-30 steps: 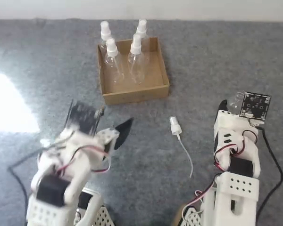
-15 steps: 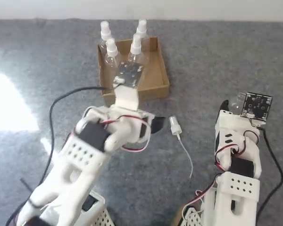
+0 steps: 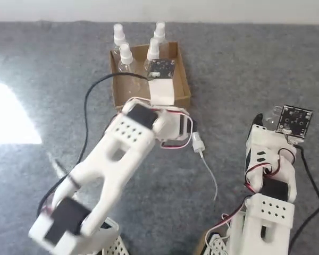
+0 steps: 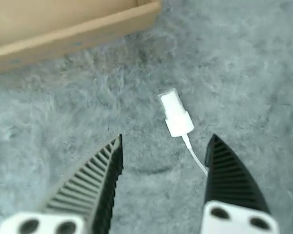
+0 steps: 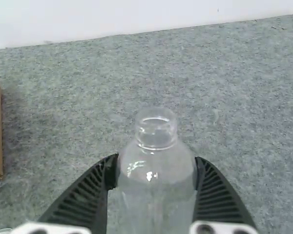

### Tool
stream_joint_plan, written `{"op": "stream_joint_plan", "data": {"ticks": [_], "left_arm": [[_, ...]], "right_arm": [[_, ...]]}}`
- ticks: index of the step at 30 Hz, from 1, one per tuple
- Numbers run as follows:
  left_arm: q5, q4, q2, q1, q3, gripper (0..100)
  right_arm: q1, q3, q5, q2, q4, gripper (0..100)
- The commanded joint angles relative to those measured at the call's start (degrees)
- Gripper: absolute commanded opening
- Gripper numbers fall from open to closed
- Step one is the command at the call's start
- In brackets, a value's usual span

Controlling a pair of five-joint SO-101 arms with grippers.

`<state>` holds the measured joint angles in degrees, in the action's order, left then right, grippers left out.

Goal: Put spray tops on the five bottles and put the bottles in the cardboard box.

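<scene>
High view: a grey counter [image 3: 255, 64] carries one open cardboard box [image 3: 149, 106]. Four capped bottles [image 3: 126, 58], clear with white sprayers, stand in the box. One loose white spray top [image 3: 197, 142] lies on the counter just beside the box, its thin tube [image 3: 211, 175] trailing away. The left arm [image 3: 122, 159] stretches over it.

Left wrist view: the left pincer [image 4: 166, 141] is spread wide, its black jaws either side of the spray top, touching nothing.

Right wrist view: the right pincer [image 5: 156, 165] is clamped around one bare bottle [image 5: 156, 131], clear, upright, its neck uncapped.
</scene>
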<state>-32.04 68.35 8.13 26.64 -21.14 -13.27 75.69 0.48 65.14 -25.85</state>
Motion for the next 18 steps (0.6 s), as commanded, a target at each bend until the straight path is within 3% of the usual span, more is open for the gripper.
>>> {"op": "stream_joint_plan", "data": {"ticks": [1, 10, 18], "left_arm": [[-1.23, -0.09, -7.65, 0.26, 7.6, 25], [-4.57, 0.18, -23.47, 5.01, 17.1, 25], [-6.42, 0.26, -33.23, 5.01, 22.9, 25]], "right_arm": [[-0.66, -4.57, -0.53, 1.89, -0.04, 11.4], [-0.66, -4.57, -0.53, 1.89, -0.04, 11.7], [-0.66, -4.57, -0.53, 1.89, -0.04, 11.7]]}}
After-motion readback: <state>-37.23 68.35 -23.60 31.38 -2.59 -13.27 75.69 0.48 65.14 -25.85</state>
